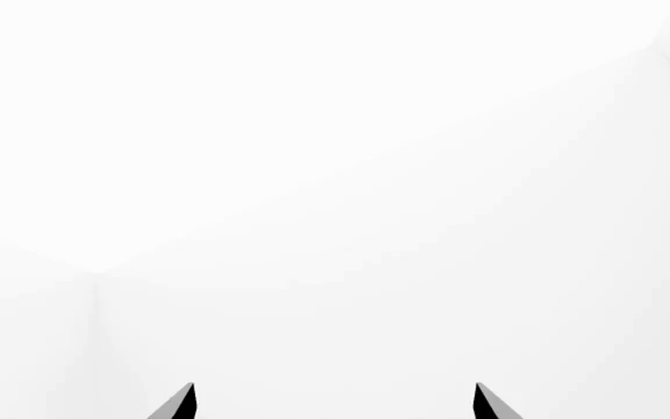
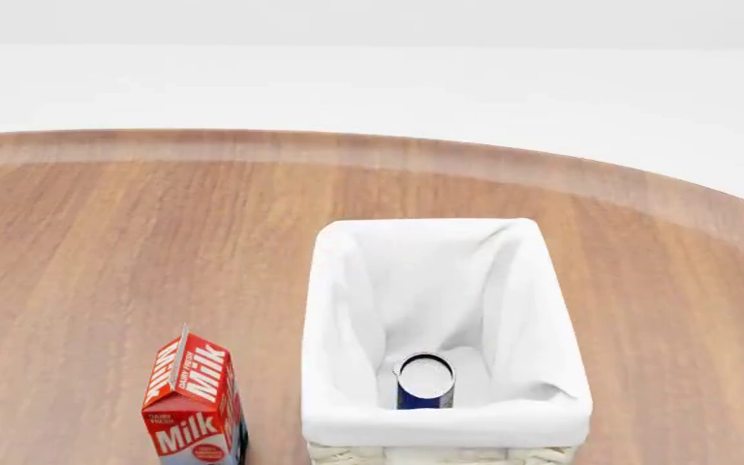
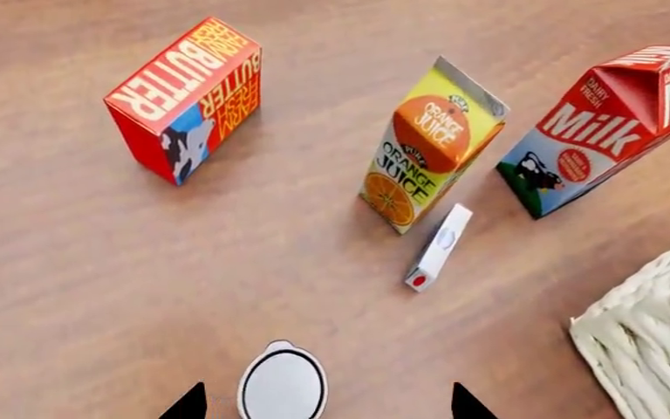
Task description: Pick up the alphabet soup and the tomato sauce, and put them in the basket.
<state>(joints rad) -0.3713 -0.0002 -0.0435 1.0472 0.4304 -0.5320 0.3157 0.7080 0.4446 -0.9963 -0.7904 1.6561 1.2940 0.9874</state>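
The cream-white basket with its white cloth lining stands at the front of the wooden table in the head view. The alphabet soup, blue label and silvery top, stands upright inside it at the near end. In the right wrist view a can shows only its silvery lid, so I cannot tell whether it is the tomato sauce. It stands on the table below the spread fingertips of my open right gripper, nearer one tip. My left gripper is open with only blank white in front of it. Neither arm shows in the head view.
A red milk carton stands left of the basket. The right wrist view shows a butter box, an orange juice carton, the milk carton, a small white box lying flat, and a wicker basket corner.
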